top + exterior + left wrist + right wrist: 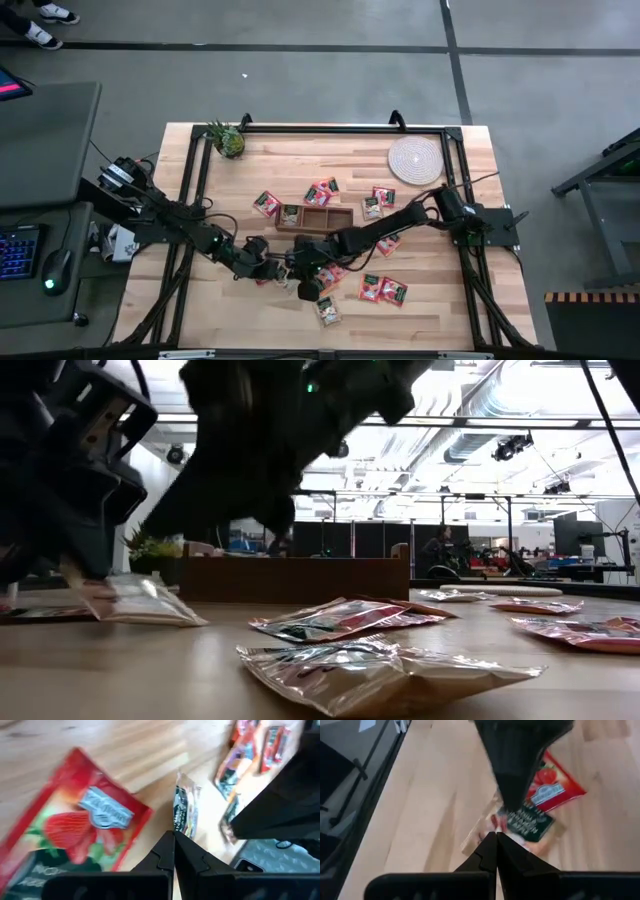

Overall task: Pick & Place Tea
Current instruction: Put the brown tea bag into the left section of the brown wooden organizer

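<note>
Several orange-red tea sachets lie flat on the wooden table around the brown wooden box (315, 218), some near the front (383, 290) (345, 618). My left gripper (270, 265) (174, 837) is low at the front centre, shut on one sachet (140, 600) that shows edge-on in the left wrist view (184, 810). Another sachet (75, 830) lies flat beside it. My right gripper (303, 283) (496, 837) is shut, close to the right of the left one and higher above the table. I see nothing between its fingers. My left gripper pinches one end of the sachet (95, 588) between its two fingers. The fingers come from above, slanting. The sachet slopes down from the fingers toward the table's right. Its lower end (190, 620) is at the table top; whether it touches, I cannot tell.
A round pale woven mat (414, 160) lies at the far right and a small plant (228, 140) stands at the far left. A black frame (320, 128) runs around the table's edges. The two arms nearly meet at the front centre. Bare wood shows at the front left.
</note>
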